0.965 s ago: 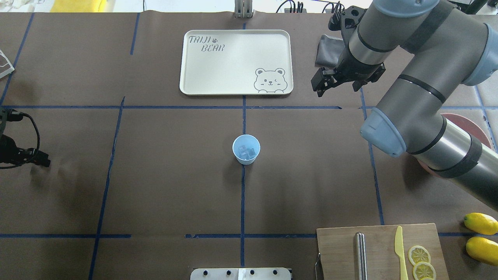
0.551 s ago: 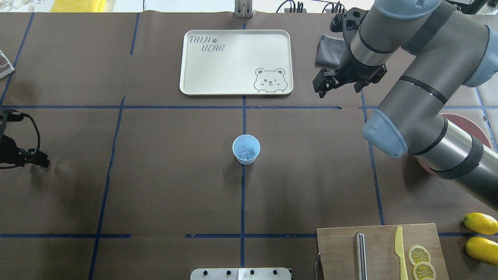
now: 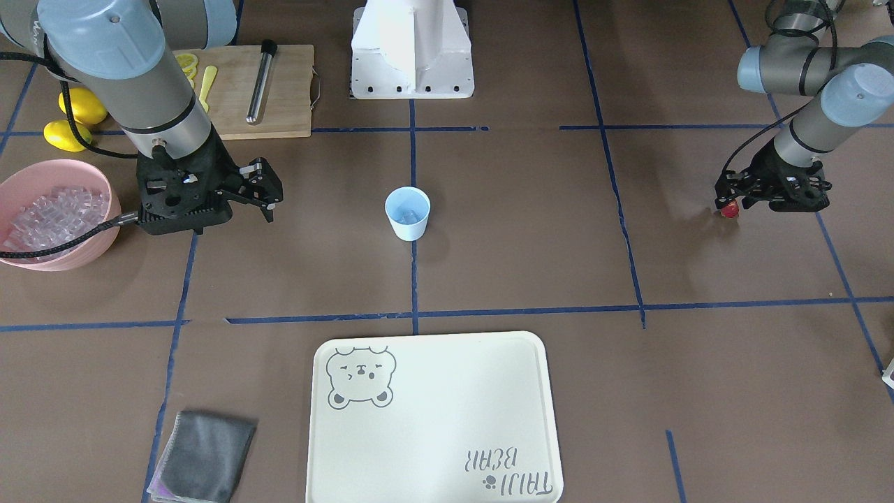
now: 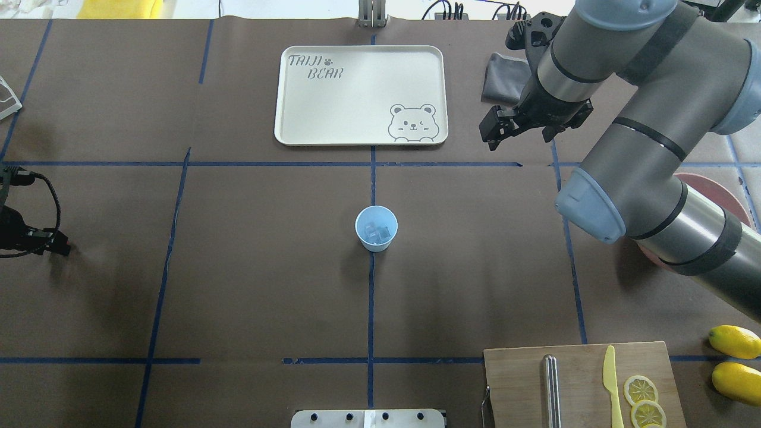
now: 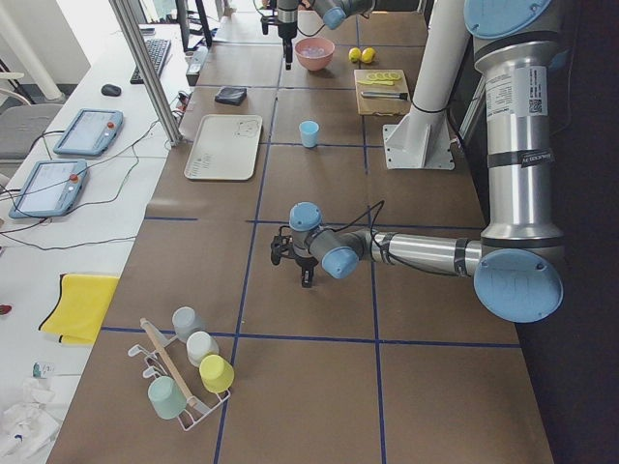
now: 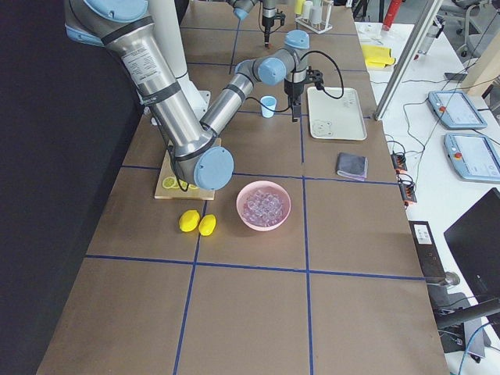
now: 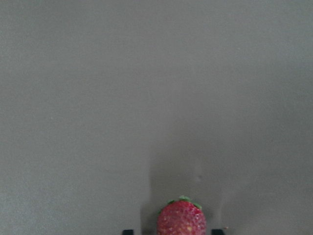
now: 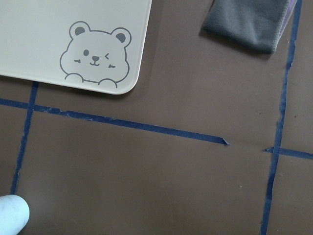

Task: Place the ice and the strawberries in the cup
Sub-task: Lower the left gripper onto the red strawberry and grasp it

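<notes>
Closing since earlier, the left end effector (image 3: pixel 730 207) clamps the strawberry (image 3: pixel 730 209); the right end effector (image 3: pixel 258 187) (fingers apart) edged rightward beside the "TAIJI BEAR" tray (image 4: pixel 309 113).

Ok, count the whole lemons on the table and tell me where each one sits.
2. Both whole lemons lie side by side on the brown table beside the wooden cutting board, toward the robot's right: one farther from the robot, the other nearer. Lemon slices lie on the board; none seem hidden.
</notes>
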Available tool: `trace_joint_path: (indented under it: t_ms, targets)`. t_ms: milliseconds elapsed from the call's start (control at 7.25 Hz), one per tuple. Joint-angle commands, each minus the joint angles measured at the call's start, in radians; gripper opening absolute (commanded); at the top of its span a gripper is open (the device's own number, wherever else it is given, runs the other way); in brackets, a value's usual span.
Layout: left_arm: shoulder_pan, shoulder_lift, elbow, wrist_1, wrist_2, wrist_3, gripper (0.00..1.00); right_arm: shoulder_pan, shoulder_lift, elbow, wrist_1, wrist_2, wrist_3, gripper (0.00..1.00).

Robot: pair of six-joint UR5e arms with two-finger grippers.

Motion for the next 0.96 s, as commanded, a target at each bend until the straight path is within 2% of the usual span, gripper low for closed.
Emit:
trace_joint_path:
  t_ms: [0, 276, 414, 551, 689, 827]
  targets:
    - [0.000, -0.001, -0.001, 0.000, 0.009, 0.000, 0.39, 0.000, -0.001, 0.001, 0.000, 0.000, 0.000, 1.00]
    - [0.000, -0.003, -0.004, -0.002, 0.009, 0.000, 0.40, 0.000, -0.001, -0.001, 0.000, 0.000, 0.000, 1.00]
    - [0.000, -0.003, -0.010, 0.000, 0.009, -0.001, 0.36, 0.002, -0.001, 0.001, 0.000, 0.000, 0.000, 1.00]
    - [-0.005, -0.003, -0.013, 0.000, 0.007, -0.001, 0.21, 0.002, -0.001, 0.001, 0.000, 0.000, 0.000, 1.00]
    - [-0.009, -0.001, -0.024, 0.000, 0.004, 0.000, 0.12, 0.002, -0.001, 0.001, 0.000, 0.000, 0.000, 1.00]
    - [-0.017, 0.003, -0.052, 0.009, -0.002, 0.000, 0.08, 0.002, -0.003, 0.005, 0.000, 0.000, 0.000, 1.00]
